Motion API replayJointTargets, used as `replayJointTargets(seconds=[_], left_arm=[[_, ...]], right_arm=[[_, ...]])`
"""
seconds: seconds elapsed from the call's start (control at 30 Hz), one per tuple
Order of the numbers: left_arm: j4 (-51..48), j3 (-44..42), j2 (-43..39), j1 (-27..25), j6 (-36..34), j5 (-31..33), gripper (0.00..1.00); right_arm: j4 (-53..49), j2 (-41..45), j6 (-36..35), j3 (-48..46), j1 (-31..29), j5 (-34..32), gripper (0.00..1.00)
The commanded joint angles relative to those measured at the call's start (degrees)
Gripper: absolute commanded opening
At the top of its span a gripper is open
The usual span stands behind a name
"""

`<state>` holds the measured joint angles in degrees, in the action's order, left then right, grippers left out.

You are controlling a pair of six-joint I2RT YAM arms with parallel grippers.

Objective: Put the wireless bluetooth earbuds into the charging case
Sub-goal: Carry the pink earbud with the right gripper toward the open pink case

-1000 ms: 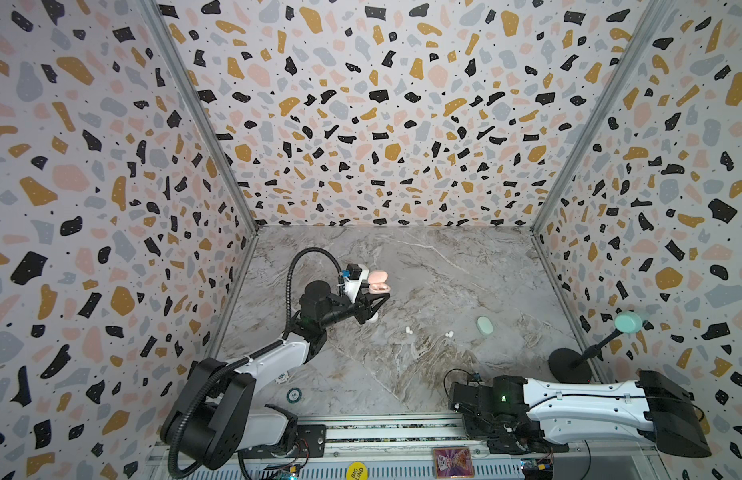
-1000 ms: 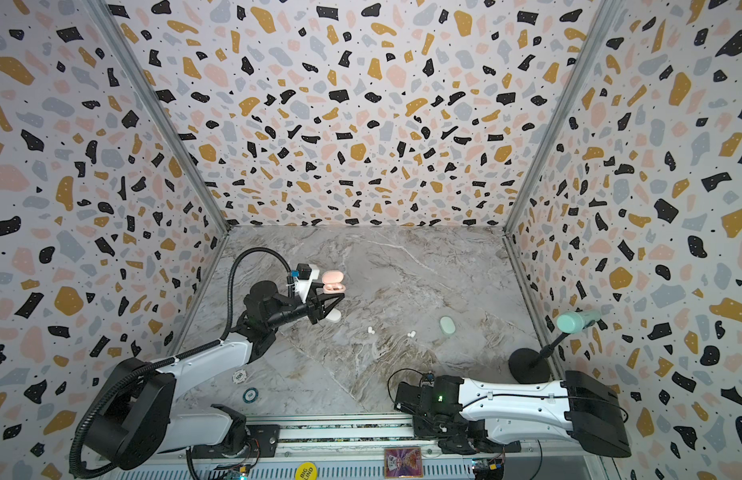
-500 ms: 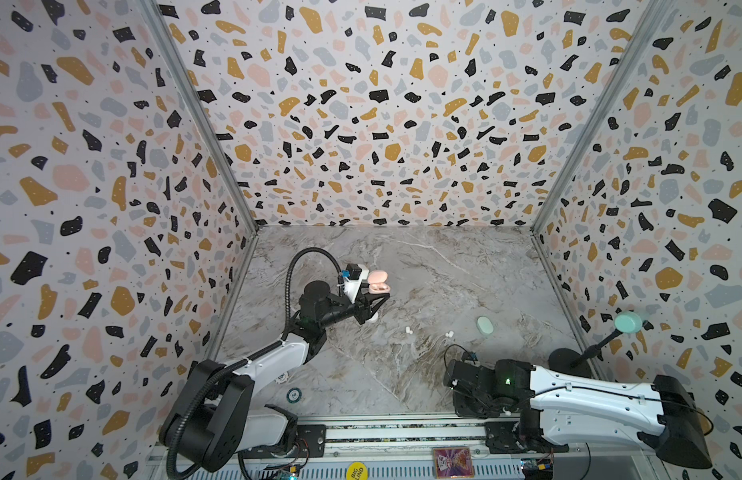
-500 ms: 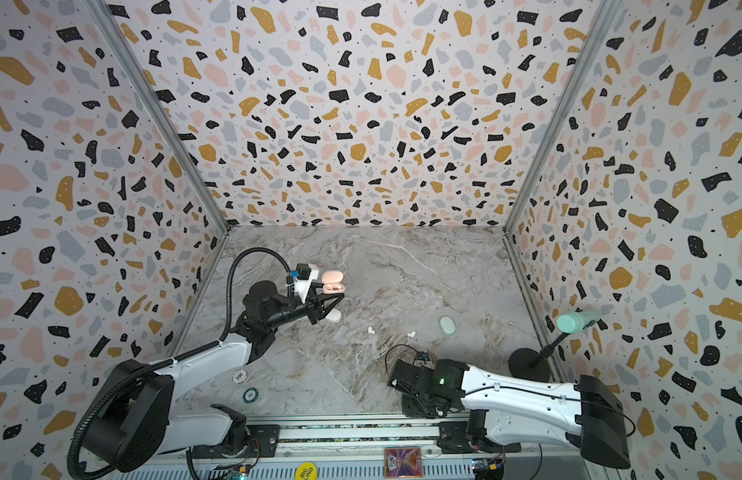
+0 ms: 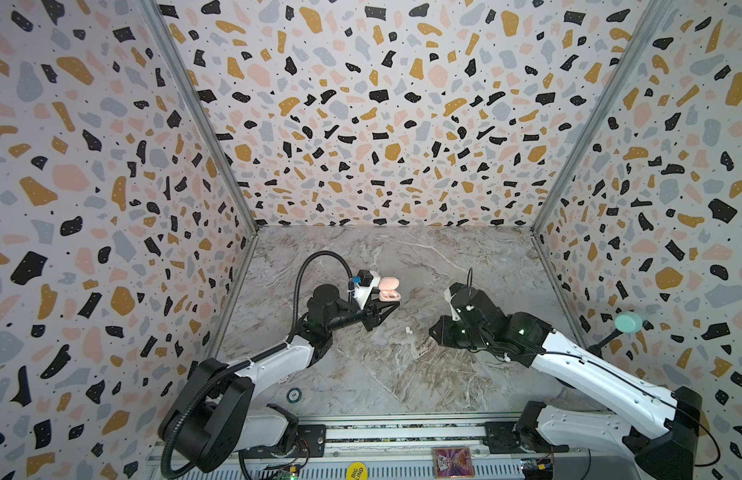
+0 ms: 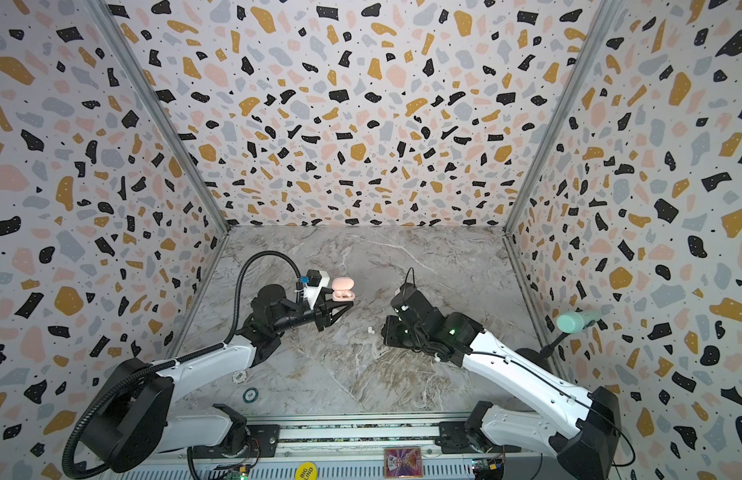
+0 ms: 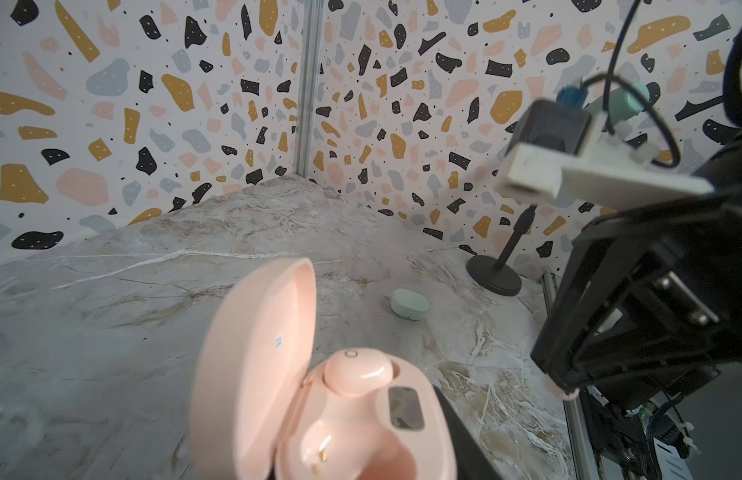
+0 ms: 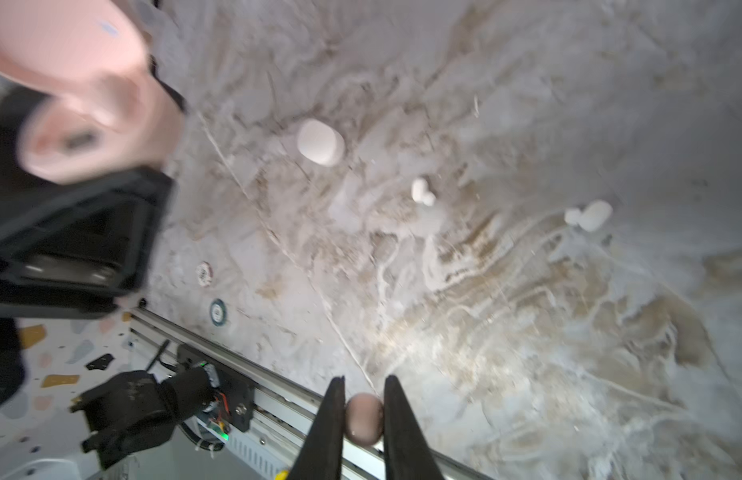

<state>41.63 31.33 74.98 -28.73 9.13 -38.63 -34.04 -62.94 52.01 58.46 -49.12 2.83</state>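
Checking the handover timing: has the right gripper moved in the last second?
Yes. The right gripper left the front rail, toward the table's middle.

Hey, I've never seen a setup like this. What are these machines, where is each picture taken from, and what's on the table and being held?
Two robot arms stand at a marble table, each ending in a two-fingered gripper. Two pictures look down from overhead; two come from cameras on the arms' wrists. The left gripper holds an open pink case with a seated earbud inside. The right gripper pinches a second pink earbud. On the table lie a white case, two white earbuds and a mint case.
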Motion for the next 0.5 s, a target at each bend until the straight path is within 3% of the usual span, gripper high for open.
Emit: replayJointTargets(seconds=[0.0, 0.27, 0.47], left_arm=[[3.9, 1.5, -0.4, -0.9, -2.1, -1.2, 0.45], [6.7, 2.9, -0.3, -4.0, -3.8, -1.4, 0.45], [11.8, 2.8, 0.7, -5.7, -3.3, -1.7, 0.45]], right_arm=[[7.8, 1.3, -4.6, 3.7, 1.6, 3.0, 0.19], [26.6, 2.8, -0.6, 0.6, 2.5, 10.0, 0.19], [33.0, 2.0, 1.5, -0.5, 2.5, 13.5, 0.19]])
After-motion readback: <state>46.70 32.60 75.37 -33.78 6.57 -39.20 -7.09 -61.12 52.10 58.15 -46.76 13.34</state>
